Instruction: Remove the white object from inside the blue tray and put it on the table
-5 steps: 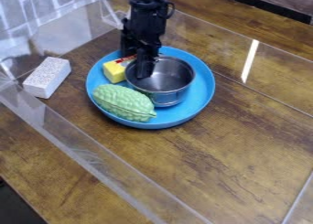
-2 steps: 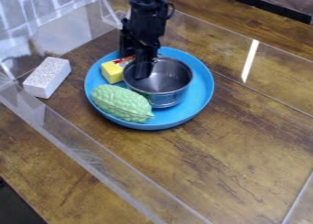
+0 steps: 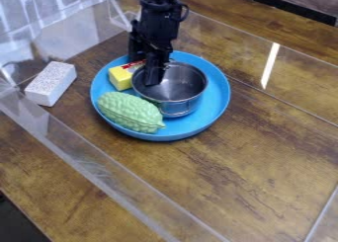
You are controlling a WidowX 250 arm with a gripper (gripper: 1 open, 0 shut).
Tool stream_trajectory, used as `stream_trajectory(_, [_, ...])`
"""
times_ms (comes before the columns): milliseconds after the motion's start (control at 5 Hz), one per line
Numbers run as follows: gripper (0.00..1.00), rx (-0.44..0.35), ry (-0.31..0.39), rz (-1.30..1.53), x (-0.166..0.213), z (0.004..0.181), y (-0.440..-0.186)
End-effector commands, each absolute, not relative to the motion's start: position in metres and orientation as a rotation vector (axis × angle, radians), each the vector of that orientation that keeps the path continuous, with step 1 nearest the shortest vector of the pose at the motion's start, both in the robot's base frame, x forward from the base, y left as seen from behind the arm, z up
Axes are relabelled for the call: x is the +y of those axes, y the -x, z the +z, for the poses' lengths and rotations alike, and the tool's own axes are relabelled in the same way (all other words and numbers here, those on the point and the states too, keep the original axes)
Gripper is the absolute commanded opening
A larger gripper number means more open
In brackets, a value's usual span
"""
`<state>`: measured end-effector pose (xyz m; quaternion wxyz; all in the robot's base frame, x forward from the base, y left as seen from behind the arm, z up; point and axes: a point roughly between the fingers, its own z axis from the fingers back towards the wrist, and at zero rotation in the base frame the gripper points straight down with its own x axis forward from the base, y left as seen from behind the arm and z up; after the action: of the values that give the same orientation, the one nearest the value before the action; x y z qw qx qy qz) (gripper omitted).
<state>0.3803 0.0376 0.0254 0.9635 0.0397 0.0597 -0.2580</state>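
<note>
The blue tray (image 3: 214, 110) sits on the table (image 3: 251, 182), left of centre. It holds a metal pot (image 3: 183, 89), a bumpy green vegetable (image 3: 132, 112) and a yellow piece (image 3: 125, 78). The white object (image 3: 50, 83), a speckled block, lies on the table to the left of the tray, outside its rim. My gripper (image 3: 152, 78) points straight down into the tray, open, with its tips at the pot's left rim. Whether anything sits between the fingers does not show.
A clear plastic sheet (image 3: 40, 34) stands along the back left, just behind the white block. Bare brown tabletop stretches to the right of the tray and in front of it, with a bright glare streak (image 3: 271, 64) at the right.
</note>
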Motion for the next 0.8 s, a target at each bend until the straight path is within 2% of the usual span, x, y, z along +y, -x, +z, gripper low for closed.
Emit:
stream_trajectory(0, [0.00, 0.102, -0.102, -0.563, 0.0339, 0.0378, -0.3820])
stream_trajectory(600, [0.00, 0.116, -0.108, -0.586, 0.0334, 0.0359, -0.3813])
